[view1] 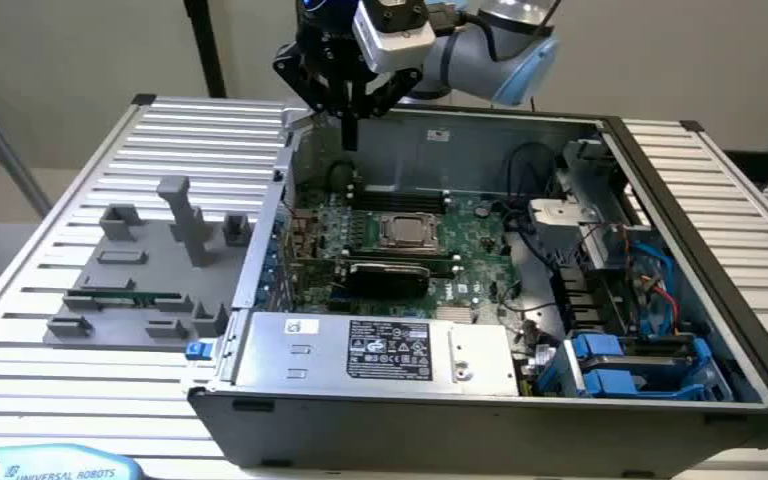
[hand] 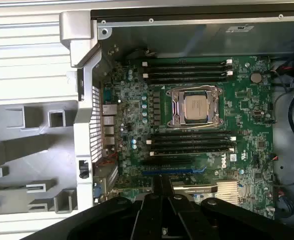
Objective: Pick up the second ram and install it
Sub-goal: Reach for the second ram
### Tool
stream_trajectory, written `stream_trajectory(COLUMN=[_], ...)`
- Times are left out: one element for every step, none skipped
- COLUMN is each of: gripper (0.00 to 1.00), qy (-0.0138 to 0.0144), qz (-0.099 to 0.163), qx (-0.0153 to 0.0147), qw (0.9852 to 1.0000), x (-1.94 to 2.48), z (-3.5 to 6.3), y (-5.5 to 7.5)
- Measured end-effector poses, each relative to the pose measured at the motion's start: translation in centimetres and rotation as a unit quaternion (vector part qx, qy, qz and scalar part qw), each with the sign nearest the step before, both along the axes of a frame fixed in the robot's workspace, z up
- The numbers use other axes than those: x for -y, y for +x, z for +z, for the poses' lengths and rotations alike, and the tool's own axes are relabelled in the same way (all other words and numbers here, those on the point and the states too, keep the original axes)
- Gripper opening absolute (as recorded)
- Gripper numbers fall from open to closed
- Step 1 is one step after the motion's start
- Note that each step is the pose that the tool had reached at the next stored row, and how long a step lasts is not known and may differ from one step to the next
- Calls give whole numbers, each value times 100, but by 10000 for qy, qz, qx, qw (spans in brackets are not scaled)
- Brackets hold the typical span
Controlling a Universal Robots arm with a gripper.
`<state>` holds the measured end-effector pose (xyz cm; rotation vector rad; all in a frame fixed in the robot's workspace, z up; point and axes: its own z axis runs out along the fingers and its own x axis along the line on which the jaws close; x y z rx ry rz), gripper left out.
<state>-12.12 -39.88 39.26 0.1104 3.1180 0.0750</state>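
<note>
The claw (view1: 349,140) hangs pinched shut above the computer case's (view1: 491,430) back corner, nothing visible between its fingers. The second ram (view1: 124,297) lies outside the case on a grey holder (view1: 144,275), its chips too small to make out.

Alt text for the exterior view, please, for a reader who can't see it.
A robot arm's shut gripper hangs empty above the far corner of an open computer case, toward the exterior view's left. A green ram stick lies in a grey fixture on the slatted table beside the case.
</note>
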Motion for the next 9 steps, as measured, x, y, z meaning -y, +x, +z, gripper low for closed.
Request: stream_trajectory(gripper=[11,11,11,11,11,11,11,11,11], qy=[0,0,0,0,0,0,0,0,0], qz=[0,0,0,0,0,0,0,0,0], qx=[0,0,0,0,0,0,0,0,0], qw=[10000,10000,10000,10000,10000,10000,10000,10000,10000], x=[0,0,0,0,0,0,0,0,0], z=[0,0,0,0,0,0,0,0,0], y=[0,0,0,0,0,0,0,0,0])
